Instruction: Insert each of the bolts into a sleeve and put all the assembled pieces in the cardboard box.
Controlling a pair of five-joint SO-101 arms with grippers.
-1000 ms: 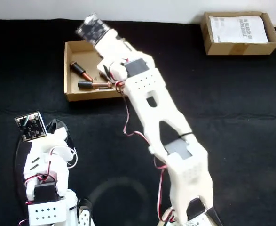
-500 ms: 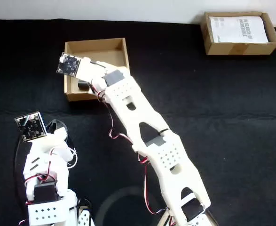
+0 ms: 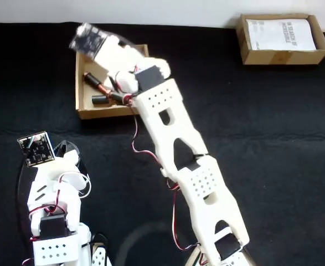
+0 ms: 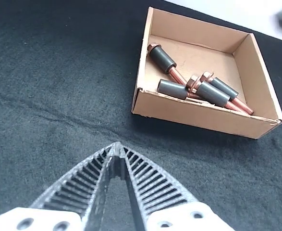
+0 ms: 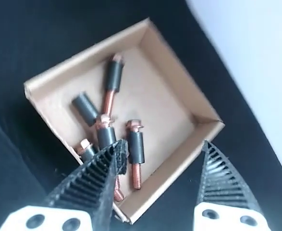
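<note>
Inside the cardboard box [image 5: 175, 76] lie several assembled pieces, each a copper bolt pushed through a dark grey sleeve. One piece [image 5: 113, 77] rests toward the left side of the box floor. A short sleeve [image 5: 85, 108] lies just beside it, toward the box wall. The others [image 5: 135, 143] bunch together at one corner of the box, touching or overlapping; their exact number is hard to tell. From the left wrist view the same cluster [image 4: 213, 94] sits against the box wall nearest that arm, with the left-hand piece [image 4: 162, 58] farther into the box.

Above the box, the right gripper [image 5: 163, 144] hangs with its fingers spread wide and nothing between them. In the high view the right arm [image 3: 173, 127] stretches from the near edge of the counter [image 3: 262, 138] across to the box [image 3: 104, 112].

Near the box but outside it, over bare black counter, the left gripper [image 4: 116, 147] has its fingers pressed together, tips meeting, holding nothing.

Well apart from the cardboard box, along the same far side of the counter, a second carton [image 3: 251, 55] holds a printed sheet [image 3: 278, 33].
</note>
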